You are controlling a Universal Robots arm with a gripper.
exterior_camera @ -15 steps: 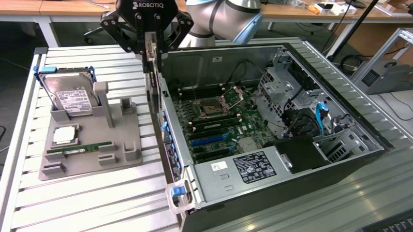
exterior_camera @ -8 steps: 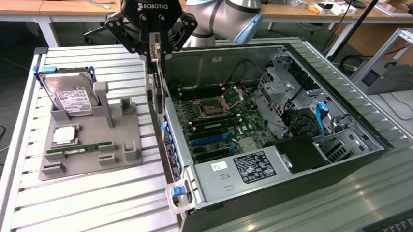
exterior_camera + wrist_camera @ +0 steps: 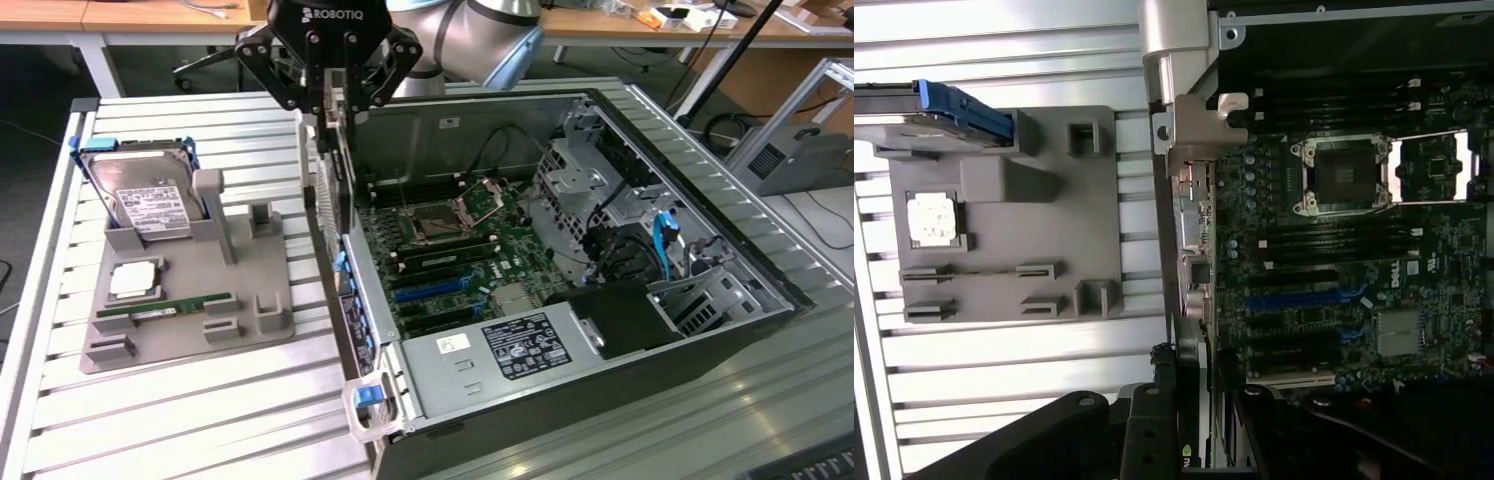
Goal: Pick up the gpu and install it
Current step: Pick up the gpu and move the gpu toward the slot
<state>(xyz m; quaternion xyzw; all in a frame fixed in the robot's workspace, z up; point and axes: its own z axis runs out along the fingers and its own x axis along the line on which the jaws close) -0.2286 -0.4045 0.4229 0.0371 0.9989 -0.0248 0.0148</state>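
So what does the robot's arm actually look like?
The arm is a smooth, rounded silver-grey tube. Its end effector is black, with angular linked fingers and the word ROBOTIQ printed in white on its body.

Dark gpu [image 3: 334, 165], upright, edge-on, above open case [image 3: 441, 130]

Matt grey plastic fixture [image 3: 254, 285]

On the desk [image 3: 200, 400], the parts holder [image 3: 254, 270] sits on the exterior view's left, with the open case [image 3: 747, 250] just beside it on the right. The hard drive [image 3: 147, 200] stands at the holder's far end; the processor chip [image 3: 134, 280] and memory stick [image 3: 167, 308] lie nearer. The motherboard [image 3: 447, 260] lies in the case. The gpu [image 3: 327, 190], gripped by the pincer [image 3: 330, 100], hangs edge-down over the case's left wall.
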